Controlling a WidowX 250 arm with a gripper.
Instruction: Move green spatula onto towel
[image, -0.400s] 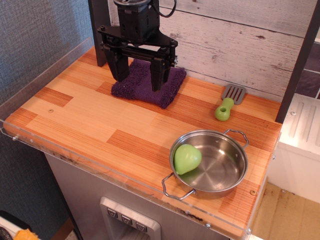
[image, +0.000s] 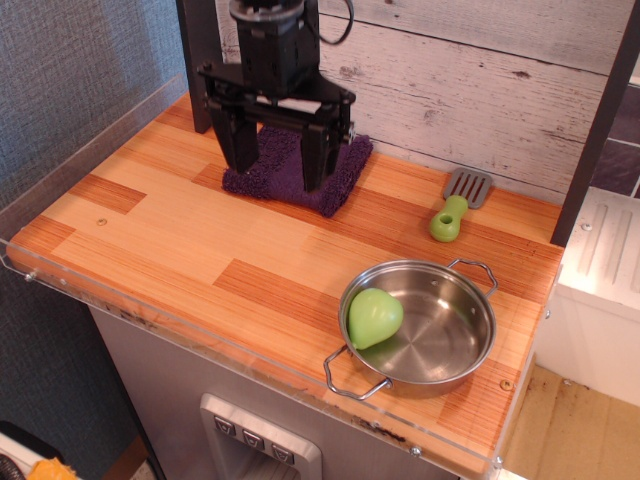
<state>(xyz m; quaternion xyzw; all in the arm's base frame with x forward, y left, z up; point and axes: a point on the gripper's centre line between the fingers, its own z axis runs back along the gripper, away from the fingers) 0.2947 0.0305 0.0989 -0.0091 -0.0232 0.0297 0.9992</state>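
The green spatula lies flat on the wooden table near the back right, its lime-green handle toward the front and its gray slotted blade toward the wall. The dark purple towel lies at the back left of the table. My black gripper hangs open and empty right over the towel, its two fingers spread apart and partly hiding the cloth. The spatula is well to the right of the gripper, with bare wood between them.
A steel pan with two handles stands at the front right and holds a smooth green pear-shaped thing. A clear plastic rim runs along the table's left and front edges. A wooden plank wall stands behind.
My gripper has barely moved over the towel. The spatula, pan and towel have not moved.
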